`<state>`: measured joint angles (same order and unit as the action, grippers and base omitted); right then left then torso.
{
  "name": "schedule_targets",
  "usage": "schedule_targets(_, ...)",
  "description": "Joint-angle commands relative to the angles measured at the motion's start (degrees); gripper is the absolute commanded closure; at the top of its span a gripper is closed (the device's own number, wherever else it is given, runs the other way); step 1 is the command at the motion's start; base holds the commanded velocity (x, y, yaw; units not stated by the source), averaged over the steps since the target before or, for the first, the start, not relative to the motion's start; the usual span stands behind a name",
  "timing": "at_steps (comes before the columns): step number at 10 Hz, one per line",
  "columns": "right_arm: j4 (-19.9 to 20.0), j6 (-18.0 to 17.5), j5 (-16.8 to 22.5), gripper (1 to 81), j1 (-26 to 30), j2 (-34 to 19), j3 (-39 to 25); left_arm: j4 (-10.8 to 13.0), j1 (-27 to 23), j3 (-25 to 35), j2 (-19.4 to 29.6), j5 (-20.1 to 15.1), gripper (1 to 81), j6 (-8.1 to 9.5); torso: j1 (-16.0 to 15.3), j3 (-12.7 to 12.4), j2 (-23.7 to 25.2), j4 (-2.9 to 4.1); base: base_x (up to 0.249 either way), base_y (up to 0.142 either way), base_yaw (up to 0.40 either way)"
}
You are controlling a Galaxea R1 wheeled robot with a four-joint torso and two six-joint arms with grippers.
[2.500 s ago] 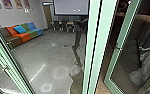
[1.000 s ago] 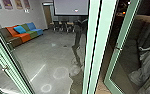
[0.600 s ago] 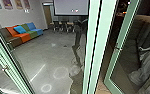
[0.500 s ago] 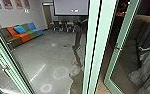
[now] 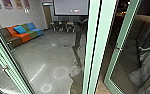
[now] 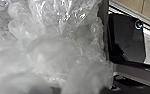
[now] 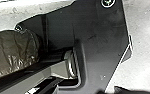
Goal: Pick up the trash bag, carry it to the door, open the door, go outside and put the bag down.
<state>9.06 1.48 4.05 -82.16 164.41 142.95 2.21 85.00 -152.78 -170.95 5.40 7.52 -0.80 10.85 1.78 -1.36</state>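
Head view: at about eight o'clock stands a pale green door frame [image 5: 23, 75] with a handle [image 5: 5, 68], leaning across the picture. Between nine and ten o'clock, a sofa [image 5: 24, 37] in brown, orange, green and blue sits along the wall, a blue cushion [image 5: 19, 29] on it; posters [image 5: 9, 4] hang above, toward ten. A doorway [image 5: 47, 15] is between ten and eleven, a table [image 5: 70, 23] with dark chairs [image 5: 63, 27] at eleven, a large screen [image 5: 71, 7] at twelve. At seven, two bright rings [image 5: 46, 87] mark the grey floor [image 5: 44, 53]. At three, pale green uprights [image 5: 90, 50] come first, then a glass door [image 5: 119, 42] standing at an angle; pale crumpled plastic [image 5: 146, 65] shows between three and four.

Left wrist view: the trash bag [image 6: 51, 50], clear and wrinkled, is close to the camera, near the robot's dark plate. Whether the left end effector is spread or pinching the bag, I cannot tell.

Right wrist view: a dark, crinkled, shiny wrap [image 7: 12, 52] lies near the robot's plate and bar. I cannot tell whether the right end effector is spread or pressed together.
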Motion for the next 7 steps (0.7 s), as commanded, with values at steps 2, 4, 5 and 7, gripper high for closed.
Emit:
schedule_targets(2, -2.20, 0.81, 3.09, 1.0, -0.50, 4.62, 6.27, 0.43, -2.08, -0.76, 0.08, -3.12, 81.1, -0.40, 0.00, 0.00, 0.00, 0.00, 0.000, 0.000, 0.000)
schedule_targets(4, -2.20, 0.81, 1.58, 1.0, -0.77, 5.42, 7.25, 0.78, -2.08, -0.76, 0.16, -3.20, 81.1, -0.40, 0.02, 0.00, 0.00, 0.00, 0.000, 0.000, 0.000)
schedule_targets(5, -2.20, 0.81, 1.49, 1.0, -0.85, 5.42, 7.16, 1.22, -2.16, -0.76, 0.16, -3.20, 81.1, -0.40, 0.02, 0.00, 0.00, 0.00, 0.000, 0.000, 0.000)
schedule_targets(7, -2.20, 0.81, 1.14, 1.0, -0.95, 5.69, 7.34, 1.48, -2.16, -0.76, -0.01, -3.20, 81.1, -0.49, 0.02, -0.02, 0.00, 0.00, 0.000, 0.000, 0.000)
